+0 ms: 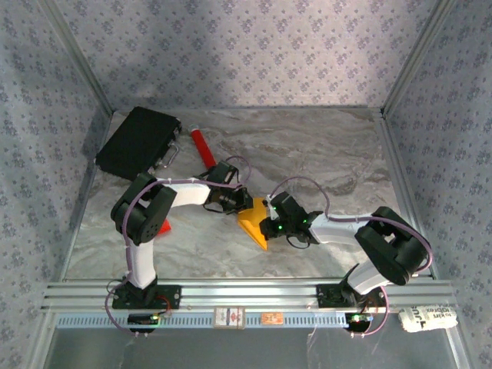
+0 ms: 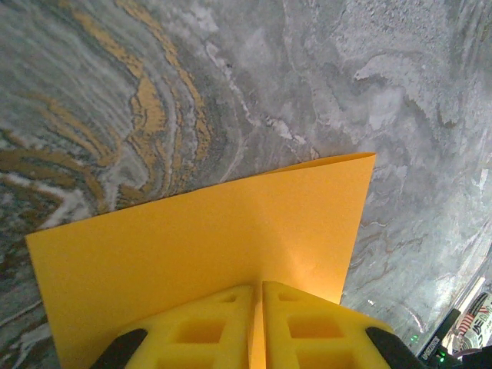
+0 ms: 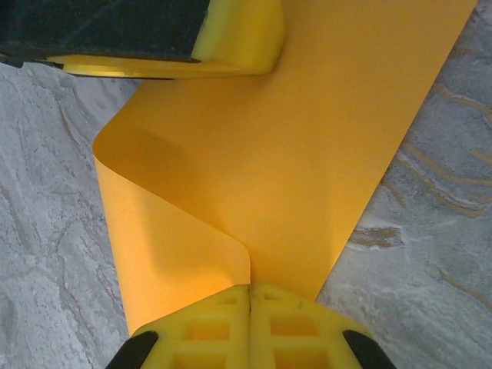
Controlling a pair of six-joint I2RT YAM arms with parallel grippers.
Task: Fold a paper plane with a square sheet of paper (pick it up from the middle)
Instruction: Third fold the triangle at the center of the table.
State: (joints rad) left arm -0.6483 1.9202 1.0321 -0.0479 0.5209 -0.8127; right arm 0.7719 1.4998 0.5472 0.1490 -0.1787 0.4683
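The square sheet of paper (image 1: 253,222) is orange-yellow and hangs between both grippers just above the marble table, near its middle. My left gripper (image 1: 243,204) is shut on the sheet's far edge. In the left wrist view its yellow fingertips (image 2: 259,286) pinch the paper (image 2: 200,238), which spreads flat beyond them. My right gripper (image 1: 269,225) is shut on the near edge. In the right wrist view its jaws (image 3: 250,287) clamp the paper (image 3: 307,154), which curls over in a soft fold on the left. The left gripper's yellow finger (image 3: 238,38) shows at the top.
A black case (image 1: 138,142) lies at the back left, with a red cylinder (image 1: 204,147) beside it. A small red block (image 1: 164,226) sits by the left arm. Frame posts and patterned walls enclose the marble table (image 1: 330,154).
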